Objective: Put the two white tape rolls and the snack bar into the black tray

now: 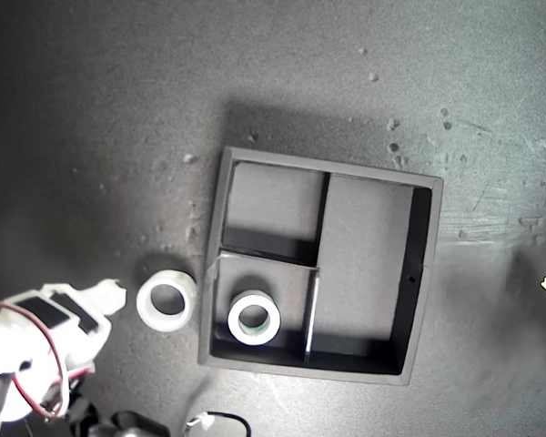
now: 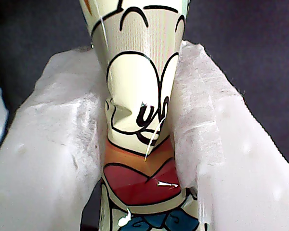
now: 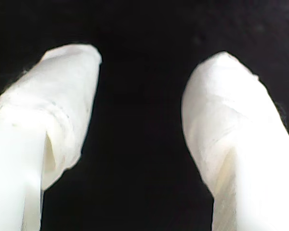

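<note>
Looks like a robot test bench, maybe a lab or hobby room. Dark gray mat (image 1: 118,109) w/ scuffs & white specks covers the table. White plastic robot arm (image 1: 45,337) w/ bare red wires.

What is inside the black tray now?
The black tray holds one white tape roll in a small compartment. The other two compartments show only bare floor; deep shadow hides some corners.
</note>
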{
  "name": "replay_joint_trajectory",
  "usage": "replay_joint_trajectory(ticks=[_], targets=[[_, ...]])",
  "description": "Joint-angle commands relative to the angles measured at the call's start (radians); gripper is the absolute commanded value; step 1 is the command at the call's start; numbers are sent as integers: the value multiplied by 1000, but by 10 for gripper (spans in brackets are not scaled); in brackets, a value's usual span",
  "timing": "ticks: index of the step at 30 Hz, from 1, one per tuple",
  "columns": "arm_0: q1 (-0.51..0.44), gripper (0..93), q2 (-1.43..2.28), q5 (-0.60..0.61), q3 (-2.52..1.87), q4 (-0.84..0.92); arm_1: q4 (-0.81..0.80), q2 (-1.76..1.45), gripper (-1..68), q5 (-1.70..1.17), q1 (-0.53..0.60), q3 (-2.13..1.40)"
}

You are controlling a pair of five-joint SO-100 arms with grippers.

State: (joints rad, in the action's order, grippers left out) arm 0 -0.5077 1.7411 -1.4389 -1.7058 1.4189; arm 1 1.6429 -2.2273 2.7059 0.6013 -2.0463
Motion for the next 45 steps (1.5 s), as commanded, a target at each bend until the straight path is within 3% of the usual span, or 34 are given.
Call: replay_joint_trajectory(ticks=[1, 6, 11, 20, 27, 33, 40, 45], targets=[[-40, 134, -48, -21, 83, -11, -28, -9, -6, -543, -170, 52], [-67, 136, -126, -37, 144, -17, -81, -6, -7, -1042, -359, 112], [-25, 135, -178, 14, 140, -77, -178, -5, -7, -1404, -451, 178], [61, 138, -356, 114, 278, -107, -324, 169, -7, -1819, -413, 402], [77, 132, -479, 87, 321, -107, -298, 558, -7, -1951, -407, 762], [107, 37, -647, 71, 391, -98, -285, 881, -7, -2014, -402, 1057], [149, 2, -423, 80, 396, 147, -285, 1126, -7, -2023, -414, 1184], [229, 2, -262, 201, 577, 337, -345, 1193, -6, -2013, -416, 1172]])
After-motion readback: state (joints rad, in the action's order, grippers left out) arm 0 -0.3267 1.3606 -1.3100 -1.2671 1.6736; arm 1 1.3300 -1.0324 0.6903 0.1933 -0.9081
